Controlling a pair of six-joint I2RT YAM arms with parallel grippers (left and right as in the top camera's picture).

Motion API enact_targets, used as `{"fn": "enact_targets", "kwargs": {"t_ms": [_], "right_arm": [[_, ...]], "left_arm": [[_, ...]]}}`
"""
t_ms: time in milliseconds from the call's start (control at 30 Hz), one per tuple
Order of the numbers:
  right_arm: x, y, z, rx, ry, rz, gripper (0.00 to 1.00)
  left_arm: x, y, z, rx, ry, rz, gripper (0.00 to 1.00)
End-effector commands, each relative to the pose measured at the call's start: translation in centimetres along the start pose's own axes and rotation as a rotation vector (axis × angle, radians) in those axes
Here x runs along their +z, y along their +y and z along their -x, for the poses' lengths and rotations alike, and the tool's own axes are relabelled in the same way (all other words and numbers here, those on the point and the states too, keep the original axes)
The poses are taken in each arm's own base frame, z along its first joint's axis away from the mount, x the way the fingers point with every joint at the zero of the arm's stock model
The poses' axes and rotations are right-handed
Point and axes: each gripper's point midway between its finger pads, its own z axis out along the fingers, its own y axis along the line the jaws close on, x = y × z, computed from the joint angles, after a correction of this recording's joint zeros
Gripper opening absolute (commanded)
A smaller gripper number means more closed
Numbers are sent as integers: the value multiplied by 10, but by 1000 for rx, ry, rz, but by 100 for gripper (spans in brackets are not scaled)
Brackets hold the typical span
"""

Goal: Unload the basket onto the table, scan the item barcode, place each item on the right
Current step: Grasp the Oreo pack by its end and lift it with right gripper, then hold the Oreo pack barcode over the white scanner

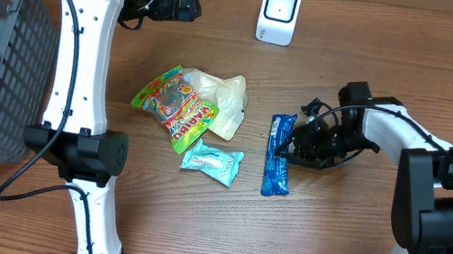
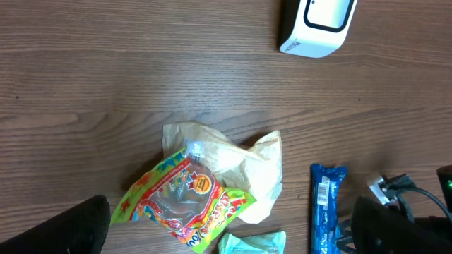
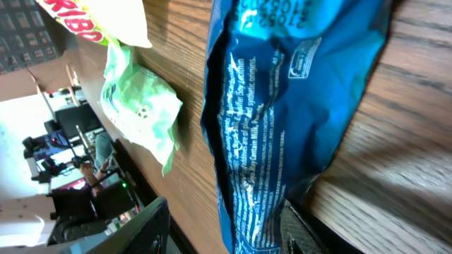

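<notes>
Blue packet, seemingly three other packets, one scanner.

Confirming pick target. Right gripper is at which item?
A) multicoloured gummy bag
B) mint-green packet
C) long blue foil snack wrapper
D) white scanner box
C: the right gripper sits against the long blue foil snack wrapper, which fills the right wrist view.
</notes>
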Motion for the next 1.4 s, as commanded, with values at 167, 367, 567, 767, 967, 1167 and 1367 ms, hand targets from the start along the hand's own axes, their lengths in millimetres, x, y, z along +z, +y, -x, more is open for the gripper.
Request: {"fn": "enact_targets", "kwargs": {"t_ms": [167, 367, 567, 767, 967, 1167, 1367], "right_arm": [[47, -38, -10, 187, -34, -224, 38], [49, -39, -13, 207, -46, -211, 4], [-15, 3, 14, 60, -193, -222, 4], [-104, 61, 27, -212, -364, -441, 4], [-143, 106, 39, -440, -474, -519, 4], [-125, 197, 12, -964, -387, -122, 4], [-137, 243, 0, -1085, -434, 138, 4]], "left_arm": [[-11, -6, -1, 3, -22, -5, 100], [-11, -6, 0, 3, -22, -5, 100], [-11, -6, -1, 3, -22, -5, 100], [-11, -6, 0, 3, -22, -5, 100], [-11, -6, 0, 3, -22, -5, 100], [-11, -6, 0, 3, -22, -5, 100], [-11, -6, 0, 2, -22, -5, 100]]}}
